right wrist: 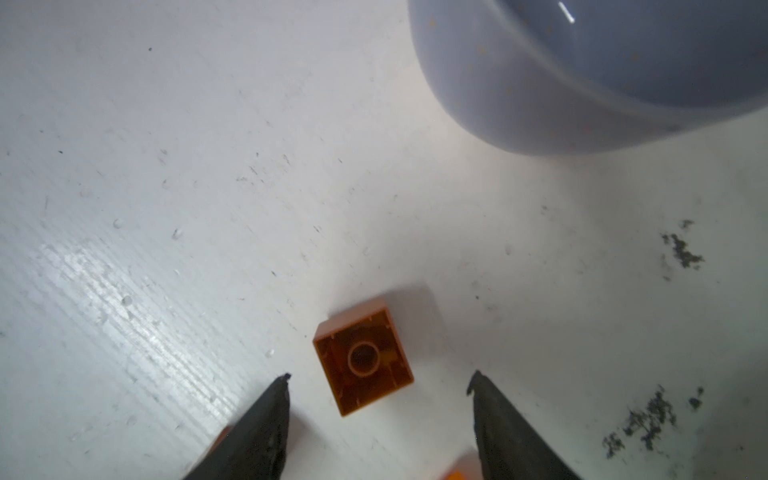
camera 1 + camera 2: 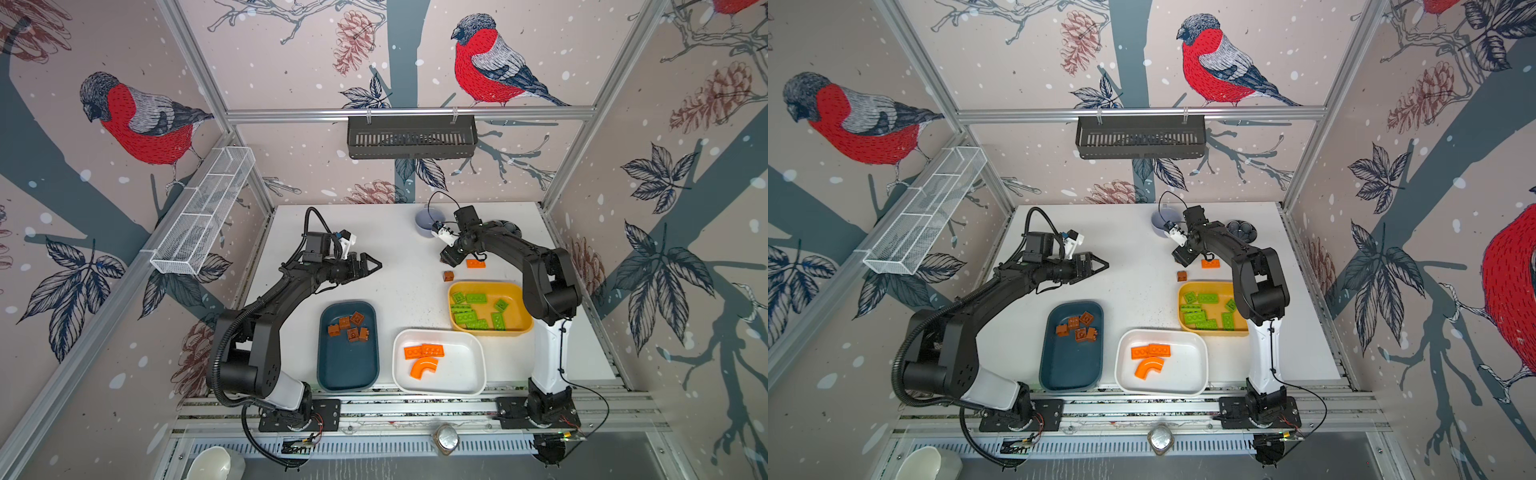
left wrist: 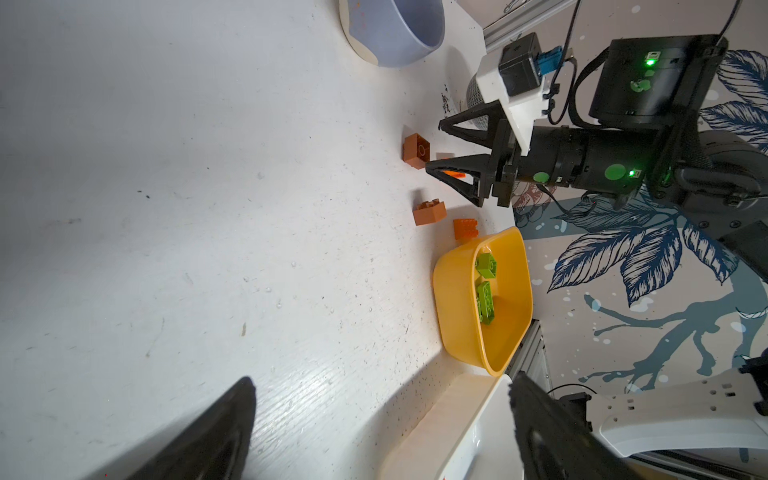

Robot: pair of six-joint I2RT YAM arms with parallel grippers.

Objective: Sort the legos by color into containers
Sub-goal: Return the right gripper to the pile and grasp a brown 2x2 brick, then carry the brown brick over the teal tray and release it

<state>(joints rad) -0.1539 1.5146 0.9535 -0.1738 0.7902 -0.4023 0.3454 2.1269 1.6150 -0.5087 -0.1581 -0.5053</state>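
Top views are both showing the desk (image 2: pixel 395 249) w/ three trays on its near half. The teal tray (image 2: pixel 348 368) is holding brown blocks (image 2: pixel 349 326), the white tray (image 2: pixel 461 368) is holding orange pcs (image 2: pixel 424 351) incl. the arch (image 2: pixel 423 368), and the yellow tray (image 2: pixel 519 309) is holding green plates (image 2: pixel 476 318). At the far edge the lavender cup (image 2: pixel 424 222) is standing; it is not part of the sort.

Over bare desk the left pincer (image 2: pixel 374 265) is hovering, spread wide, gripping nothing. Near the cup the right pincer (image 3: pixel 434 146) is hanging low, also spread, nothing pinched.

Loose pcs are lying beside it:
- an orange plate (image 2: pixel 476 263);
- a brown block (image 2: pixel 448 275), just off the yellow tray's corner;
- an upturned brown block (image 1: pixel 363 359), hollow side up, just ahead of that pincer's tips w/o contact.

Step in hand (est.): pick approach on the upturned brown block; the sort is looking mostly done.

Next move is calling for advancing until both tips are straddling opposite walls. The wrist is needing squaring first, since the block is sitting skewed. Then closing, lifting and carrying across to the teal tray.
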